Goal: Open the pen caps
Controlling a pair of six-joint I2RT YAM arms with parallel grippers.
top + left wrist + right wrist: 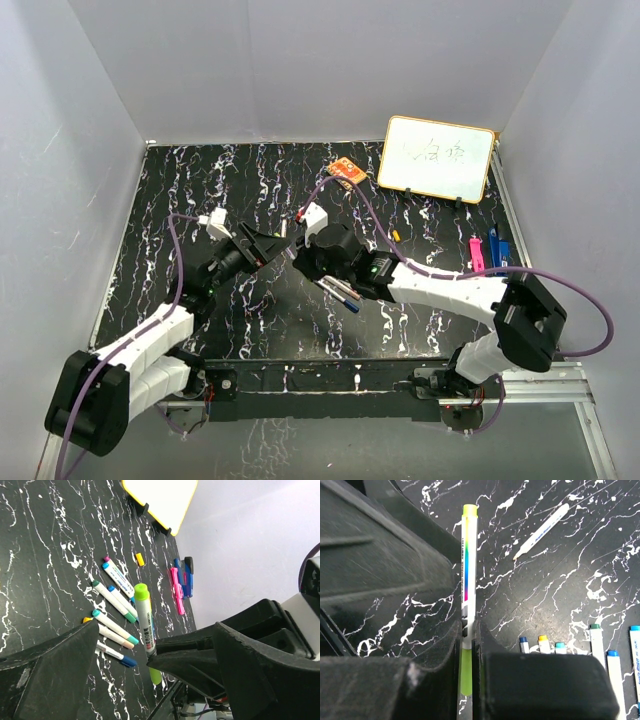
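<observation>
My right gripper (468,625) is shut on a white marker (466,570), gripping it where the barrel meets its green lower end (465,672). A short green end plug (469,511) sits on the far end. In the left wrist view the same marker (145,622) stands between the wide-open fingers of my left gripper (156,626), its green end plug at the top, neither finger touching it. From above, both grippers meet over the table's middle, left (265,245) and right (305,255). Several capped markers (112,615) lie on the table.
A loose yellow cap (140,559) lies near the markers. Pink (176,587) and blue (186,575) items rest by the right wall. A yellow-framed whiteboard (438,157) and an orange block (348,172) stand at the back. An uncapped white pen (542,530) lies apart.
</observation>
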